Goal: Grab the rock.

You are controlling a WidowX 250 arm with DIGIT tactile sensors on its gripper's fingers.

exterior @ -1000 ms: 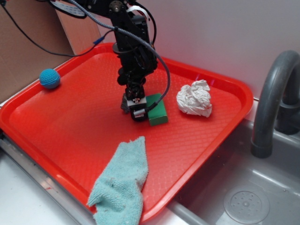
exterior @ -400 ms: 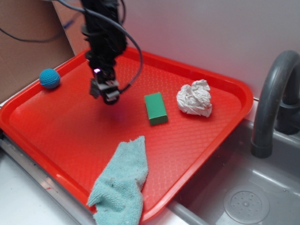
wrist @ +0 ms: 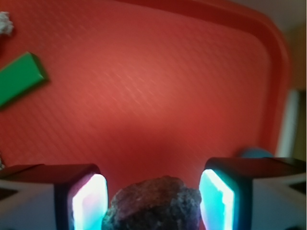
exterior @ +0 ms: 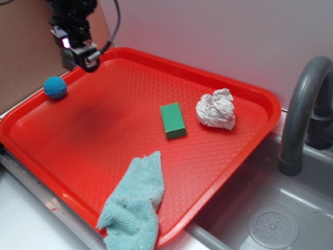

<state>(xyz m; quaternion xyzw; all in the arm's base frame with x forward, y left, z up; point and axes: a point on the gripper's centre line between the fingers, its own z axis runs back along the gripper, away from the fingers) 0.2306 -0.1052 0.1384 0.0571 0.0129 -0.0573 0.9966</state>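
We find the claw (wrist: 153,191) clamped on the rock (wrist: 154,203): in the wrist view the dark, rough lump sits between the two lit pads (wrist: 90,201), which press it from either side. In the outside view the claw (exterior: 79,52) hangs high above the far left corner of the red tray (exterior: 250,151), well clear of its floor, with the blue ball (exterior: 54,87) just below and beside it near the tray's rim. The rock itself is too small to make out from that side.

We judge the grab as made and the lift as the step in hand. What comes next calls only for a steady hold; the lump is irregular, so it could twist or slip if the grip eased.

Out from there, the green block (exterior: 173,120) lies flat near the middle of the tray, with the crumpled white paper (exterior: 217,109) close to its right, apart from it. A light blue cloth (exterior: 133,204) drapes over the near rim.

The tray floor is textured and mostly bare. It rests on a metal tabletop (exterior: 21,219) beside a sink (exterior: 260,219) with a grey tap (exterior: 302,109). A pale wall stands behind, and brown cardboard (exterior: 23,57) to the left.
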